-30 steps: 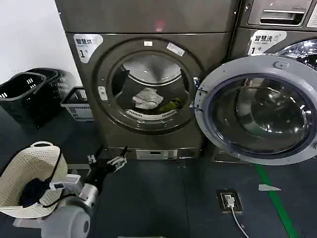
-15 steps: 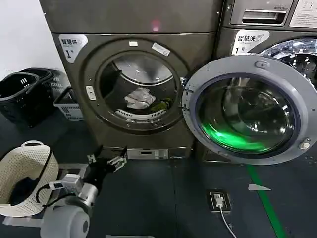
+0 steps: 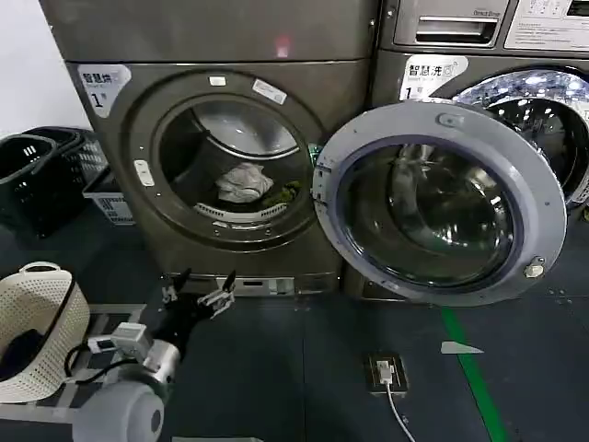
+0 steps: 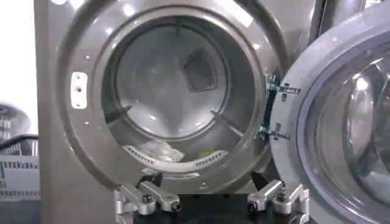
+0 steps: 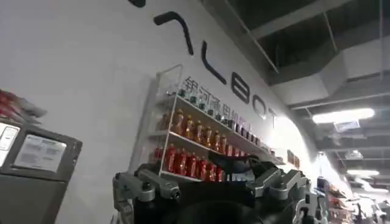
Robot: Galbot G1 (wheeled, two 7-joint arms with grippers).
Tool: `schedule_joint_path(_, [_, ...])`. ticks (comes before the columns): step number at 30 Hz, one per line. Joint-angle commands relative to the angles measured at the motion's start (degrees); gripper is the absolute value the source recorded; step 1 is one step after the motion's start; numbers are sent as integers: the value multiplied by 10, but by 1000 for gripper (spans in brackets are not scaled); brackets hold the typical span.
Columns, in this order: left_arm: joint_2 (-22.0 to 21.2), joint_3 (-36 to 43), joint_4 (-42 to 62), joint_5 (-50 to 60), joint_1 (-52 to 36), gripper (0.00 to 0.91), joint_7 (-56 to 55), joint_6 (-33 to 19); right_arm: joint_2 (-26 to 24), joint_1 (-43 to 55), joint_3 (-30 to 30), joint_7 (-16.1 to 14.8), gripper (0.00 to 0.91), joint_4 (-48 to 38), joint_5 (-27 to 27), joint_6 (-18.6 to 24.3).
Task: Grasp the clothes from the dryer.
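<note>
Clothes, two counted: one whitish-grey piece (image 3: 243,183), one yellow-green piece (image 3: 288,192), lying touching at drum bottom inside dryer (image 3: 138,110). Door (image 3: 440,203) swung fully open to right. Left gripper (image 3: 197,296) low before dryer base, jaws spread, holding nothing, well apart from clothes. Right gripper (image 5: 207,185) raised toward a wall shelf (image 5: 207,143), jaws spread. One cream basket (image 3: 37,331) on floor beside left arm.

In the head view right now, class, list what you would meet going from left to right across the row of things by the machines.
Black baskets → grey crate → dryer → whitish-grey garment → yellow-green garment → open round door.
</note>
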Motion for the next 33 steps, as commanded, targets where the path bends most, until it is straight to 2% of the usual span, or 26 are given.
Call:
schedule_joint_path(1, [0, -1, 0, 0, 1, 907, 0, -1, 0, 0, 0, -2, 907, 1, 0, 6])
schedule_joint_path(33, [6, -12, -2, -14, -5, 907, 0, 1, 5, 0, -4, -6, 907, 9, -1, 9])
